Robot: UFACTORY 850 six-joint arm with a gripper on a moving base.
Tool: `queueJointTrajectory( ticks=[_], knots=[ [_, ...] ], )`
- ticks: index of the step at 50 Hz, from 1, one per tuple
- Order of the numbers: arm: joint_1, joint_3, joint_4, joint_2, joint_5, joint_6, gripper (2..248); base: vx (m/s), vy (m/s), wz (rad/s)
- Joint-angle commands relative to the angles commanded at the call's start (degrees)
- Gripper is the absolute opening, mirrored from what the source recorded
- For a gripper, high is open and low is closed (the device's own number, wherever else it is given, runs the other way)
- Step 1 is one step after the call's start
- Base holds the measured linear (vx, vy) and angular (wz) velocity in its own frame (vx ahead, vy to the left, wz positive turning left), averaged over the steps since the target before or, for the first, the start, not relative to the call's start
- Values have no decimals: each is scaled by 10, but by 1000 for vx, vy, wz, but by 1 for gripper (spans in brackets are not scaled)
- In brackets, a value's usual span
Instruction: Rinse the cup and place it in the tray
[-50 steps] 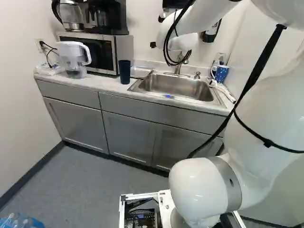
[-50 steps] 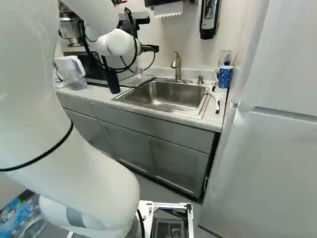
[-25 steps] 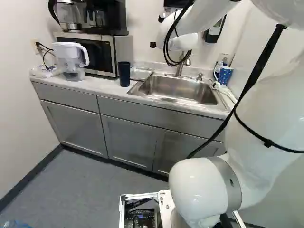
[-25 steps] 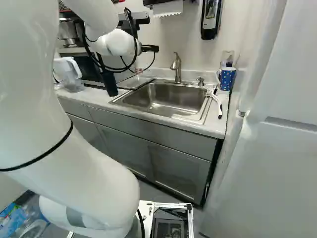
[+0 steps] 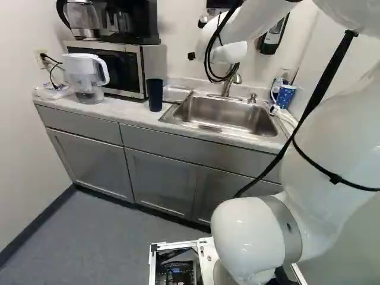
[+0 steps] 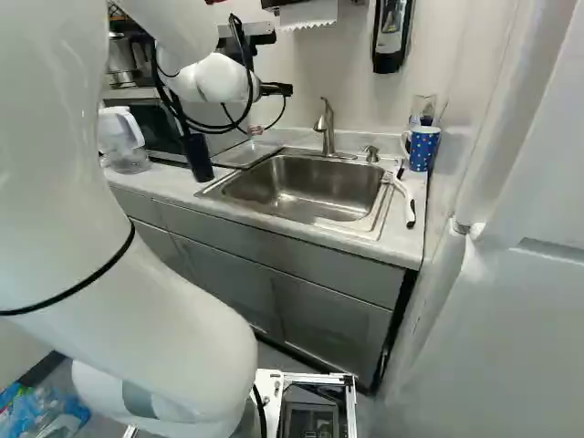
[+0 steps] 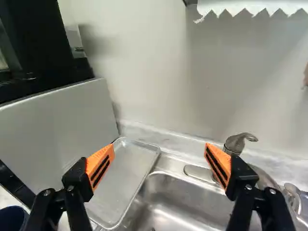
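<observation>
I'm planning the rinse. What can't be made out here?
Dark blue cup, its inside: too dark in the left base view, cut off by the edge in the wrist view.
Dotted mug, its inside: too small in both base views.
Paper towel dispenser, its top: cut off by the right base view's edge.

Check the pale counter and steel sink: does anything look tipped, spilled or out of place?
Nothing stands out. The tall dark blue cup stands upright on the pale counter, the shallow rectangular metal tray lies flat beside the steel sink, and no spill or damage shows.
</observation>
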Motion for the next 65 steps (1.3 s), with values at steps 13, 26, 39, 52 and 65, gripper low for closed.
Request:
queueJointTrajectory(
  ticks=[13,26,39,52,65],
  knots=[
    [0,0,0,0,0,0,247,0,0,0],
    [0,-4,0,-4,0,0,247,0,0,0],
    [-2,-14,0,-15,-7,0,247,0,0,0],
    [-6,-25,0,-26,-23,0,247,0,0,0],
    [-11,-37,0,-37,-42,0,247,0,0,0]
  ],
)
